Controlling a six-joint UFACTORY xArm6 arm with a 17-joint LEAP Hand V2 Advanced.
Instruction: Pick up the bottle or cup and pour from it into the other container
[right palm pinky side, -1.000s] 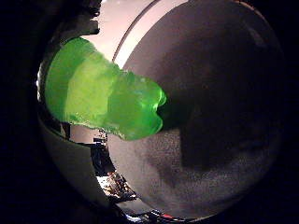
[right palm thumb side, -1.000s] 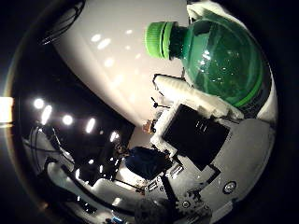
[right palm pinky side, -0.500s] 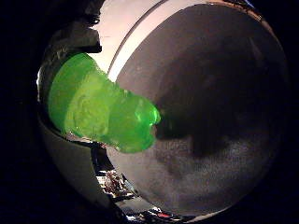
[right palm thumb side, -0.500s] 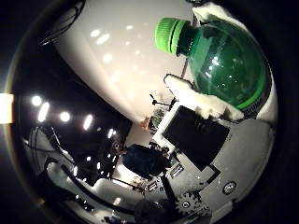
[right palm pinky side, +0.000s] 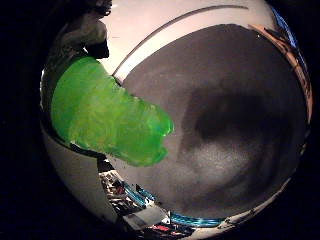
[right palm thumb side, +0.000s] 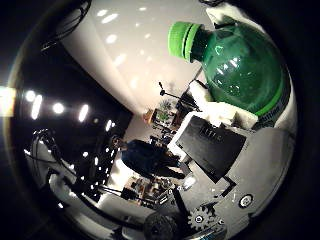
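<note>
A green plastic bottle (right palm thumb side: 245, 70) with a green screw cap (right palm thumb side: 182, 40) lies close against my palm. My right hand (right palm thumb side: 225, 145) is shut on it, with white and black fingers (right palm thumb side: 220, 112) curled round its shoulder. The little finger side view shows the bottle's lower body (right palm pinky side: 105, 117) as a bright green mass, with another finger (right palm pinky side: 85, 32) on it. The bottle hangs above a grey mat (right palm pinky side: 240, 100), on which a dark shadow (right palm pinky side: 235, 120) lies. The cap is on. No cup or second container shows in either view.
The grey mat lies on a white tabletop (right palm pinky side: 165, 20), whose curved border runs past the bottle. A shelf with clutter (right palm pinky side: 130, 200) stands beyond the table's edge. In the thumb side view, ceiling lights (right palm thumb side: 57, 107) and the room's far side show.
Both pictures have shifted a little, so the hand has turned with the bottle in it. The grip looks the same. The shadow on the grey mat has drawn away from the bottle.
</note>
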